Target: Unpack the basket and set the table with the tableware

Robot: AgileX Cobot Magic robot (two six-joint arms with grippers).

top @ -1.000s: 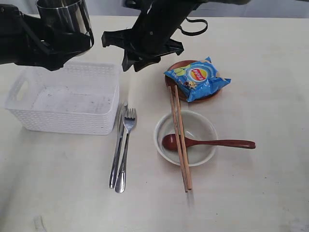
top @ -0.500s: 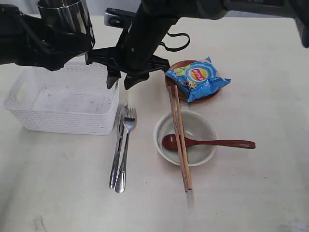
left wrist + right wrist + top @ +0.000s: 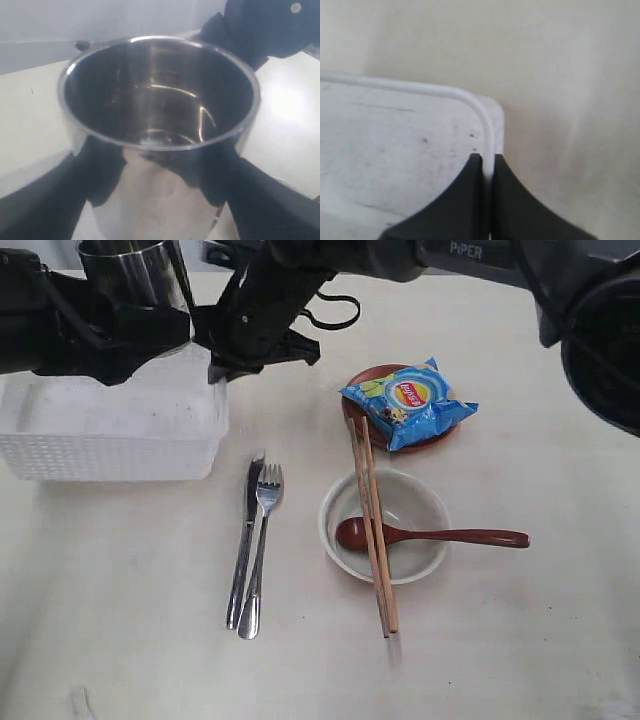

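As the left pincer clasps the cup, the right pincer pinches the basket rim.

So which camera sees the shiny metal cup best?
The left wrist view: the shiny round steel cup fills it, inside and all. The exterior view catches just its side at the edge; the right wrist view misses it.

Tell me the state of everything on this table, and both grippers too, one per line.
basket: empty, corner rim pinched
right gripper: closed on basket rim
steel cup: upright, empty, held
left gripper: clamped around steel cup
knife: flat on table
fork: flat beside knife
bowl: upright
spoon: head in bowl
chopsticks: across bowl
plate: under chip bag
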